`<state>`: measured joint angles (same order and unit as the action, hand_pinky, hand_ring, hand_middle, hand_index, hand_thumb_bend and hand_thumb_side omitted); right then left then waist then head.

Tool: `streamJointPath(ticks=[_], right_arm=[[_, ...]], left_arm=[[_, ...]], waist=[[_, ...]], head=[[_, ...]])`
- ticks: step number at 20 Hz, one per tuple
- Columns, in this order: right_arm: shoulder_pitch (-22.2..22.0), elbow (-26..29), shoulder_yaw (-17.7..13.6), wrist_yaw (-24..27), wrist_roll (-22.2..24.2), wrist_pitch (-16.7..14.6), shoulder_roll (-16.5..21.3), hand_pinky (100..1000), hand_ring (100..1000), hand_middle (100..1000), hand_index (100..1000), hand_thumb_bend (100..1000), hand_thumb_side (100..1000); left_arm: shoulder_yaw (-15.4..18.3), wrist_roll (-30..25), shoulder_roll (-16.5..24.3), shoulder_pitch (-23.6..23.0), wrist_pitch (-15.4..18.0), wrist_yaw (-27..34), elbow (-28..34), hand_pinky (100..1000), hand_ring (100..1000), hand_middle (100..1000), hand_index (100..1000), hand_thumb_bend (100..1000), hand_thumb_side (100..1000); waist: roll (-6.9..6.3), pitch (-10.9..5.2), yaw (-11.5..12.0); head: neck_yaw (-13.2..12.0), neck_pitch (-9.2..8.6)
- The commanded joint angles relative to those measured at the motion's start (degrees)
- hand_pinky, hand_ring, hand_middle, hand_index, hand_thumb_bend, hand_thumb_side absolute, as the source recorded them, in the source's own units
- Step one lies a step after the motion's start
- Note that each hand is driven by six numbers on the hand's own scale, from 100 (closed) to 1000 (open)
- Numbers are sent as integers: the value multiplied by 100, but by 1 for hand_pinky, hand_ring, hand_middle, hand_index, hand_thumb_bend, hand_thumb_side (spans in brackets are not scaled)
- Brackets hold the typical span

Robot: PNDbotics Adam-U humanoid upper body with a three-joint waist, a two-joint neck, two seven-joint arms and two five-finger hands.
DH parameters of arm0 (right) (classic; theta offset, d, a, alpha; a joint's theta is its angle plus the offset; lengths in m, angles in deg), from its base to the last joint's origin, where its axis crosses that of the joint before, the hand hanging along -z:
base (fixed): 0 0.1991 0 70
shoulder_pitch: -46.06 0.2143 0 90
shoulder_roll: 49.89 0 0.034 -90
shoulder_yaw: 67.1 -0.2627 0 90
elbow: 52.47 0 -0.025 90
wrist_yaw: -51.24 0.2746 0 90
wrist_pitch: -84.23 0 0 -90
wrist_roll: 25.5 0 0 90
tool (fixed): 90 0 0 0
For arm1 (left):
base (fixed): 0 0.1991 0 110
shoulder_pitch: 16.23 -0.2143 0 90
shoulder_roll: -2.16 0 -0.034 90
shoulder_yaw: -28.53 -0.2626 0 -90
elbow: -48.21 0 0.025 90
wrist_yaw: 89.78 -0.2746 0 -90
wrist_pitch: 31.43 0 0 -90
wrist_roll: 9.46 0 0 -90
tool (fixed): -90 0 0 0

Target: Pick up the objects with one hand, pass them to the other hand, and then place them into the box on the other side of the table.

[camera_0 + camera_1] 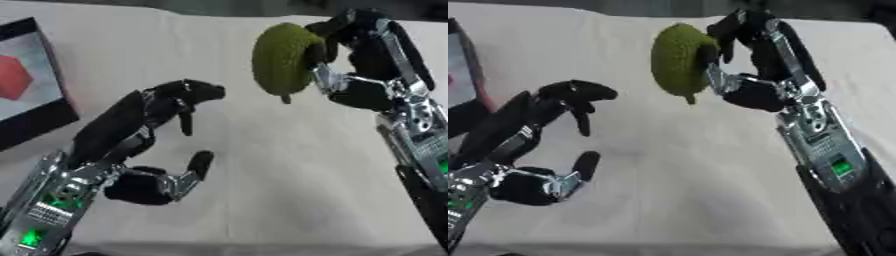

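Stereo head view of a cloth-covered tabletop [289,190]. The right robot hand [750,85], entering from the lower right, has its fingers and thumb curled round a green, rounded, textured object [284,59] and holds it in the air above the far middle of the tabletop; a short stalk-like tip points down from the object's lower edge. The left robot hand [144,150] reaches in from the lower left, palm turned toward the object, its fingers bent over at the top and its thumb raised below them, with a wide gap between the two and nothing in its grasp. It lies below and to the left of the object, apart from it. At the left edge stands a dark-walled box [35,122]; a red item [12,77] lies on its pale floor.
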<state>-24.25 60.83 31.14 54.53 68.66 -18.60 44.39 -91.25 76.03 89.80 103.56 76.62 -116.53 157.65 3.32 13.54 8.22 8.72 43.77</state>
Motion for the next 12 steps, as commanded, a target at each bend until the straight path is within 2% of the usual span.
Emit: streamJointPath(ticks=[1, 12], right_arm=[[97, 129, 77, 64, 199, -20, -6, 779, 413, 266, 273, 100, 100], [173, 129, 286, 257, 504, -192, -60, 777, 413, 266, 273, 100, 100]], left_arm=[[-23, 257, -104, 140, -120, 199, 197, 668, 453, 820, 978, 100, 475], [-84, 892, -367, 237, -773, 23, 30, 708, 481, 844, 994, 100, 507]], waist=[[-2, -121, -11], [30, -103, -53]], head=[[4, 35], [88, 35]])
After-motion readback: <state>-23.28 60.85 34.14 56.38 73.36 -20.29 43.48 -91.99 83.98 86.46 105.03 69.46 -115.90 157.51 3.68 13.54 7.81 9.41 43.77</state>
